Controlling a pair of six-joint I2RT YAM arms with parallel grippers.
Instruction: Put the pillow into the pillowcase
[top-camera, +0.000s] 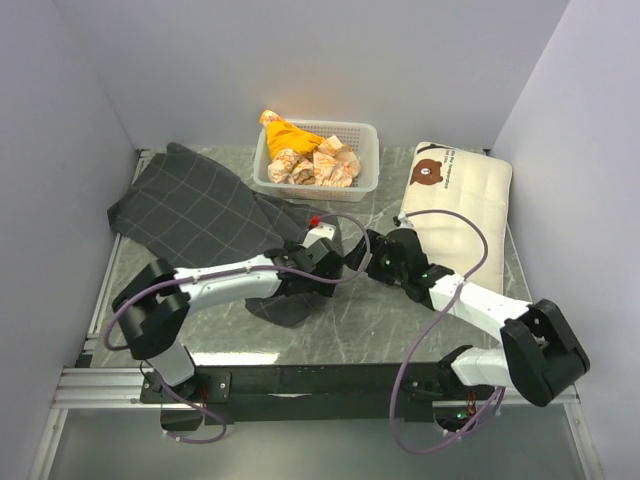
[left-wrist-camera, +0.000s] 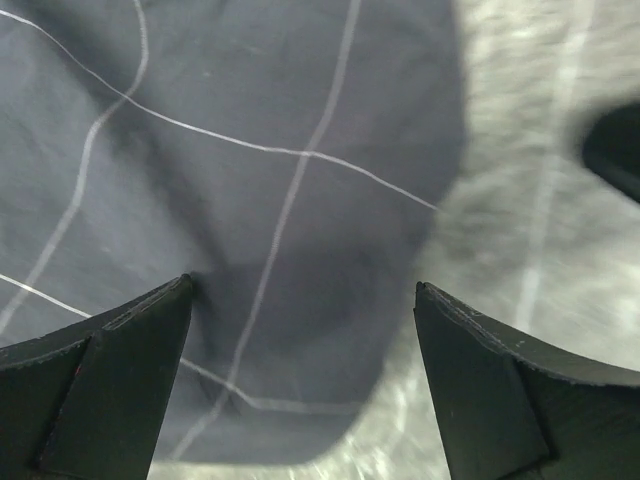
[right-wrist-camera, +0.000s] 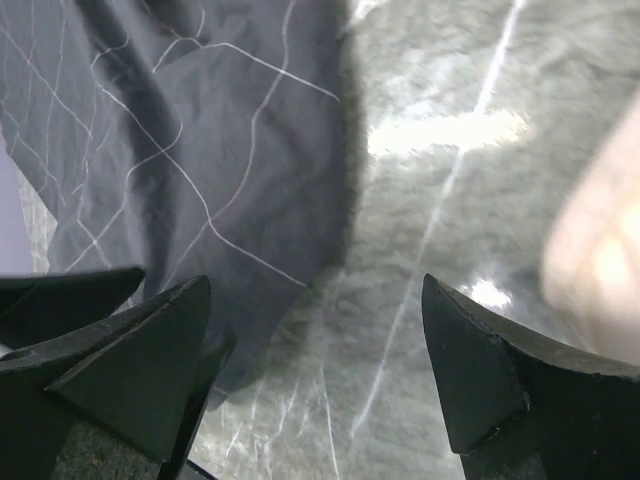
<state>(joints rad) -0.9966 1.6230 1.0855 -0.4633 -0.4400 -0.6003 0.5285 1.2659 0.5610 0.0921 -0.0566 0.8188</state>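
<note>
**Both grippers empty at table centre; pillow outside its case**

The left gripper (left-wrist-camera: 302, 286) has its two black fingers spread wide with nothing between them. Directly beneath lies the rounded edge of the large charcoal-grey fabric pillowcase with thin pale grid lines (left-wrist-camera: 250, 150). Whether the fingertips touch the cloth cannot be told from the left wrist view.

The right gripper (right-wrist-camera: 315, 280) is likewise spread wide and holds nothing. It is over the grey marbled tabletop (top-camera: 380, 310), just beside the pillowcase's edge, which falls under its left finger. A pale blur at the right border of that wrist view is probably the pillow, though it is too soft to confirm.

From overhead, the two grippers nearly meet at the middle of the table. The pillowcase lies rumpled across the left half, running from the back left corner to the centre, its near end under the left arm.

The cream-white quilted rectangular pillow with a brown bear face (top-camera: 460, 190) lies flat at the back right, face end farthest away, wholly outside the pillowcase and apart from it. The right arm crosses its near end.

Between the two, against the back wall, is a white plastic slatted basket (top-camera: 370, 135) holding crumpled orange and cream items.
</note>
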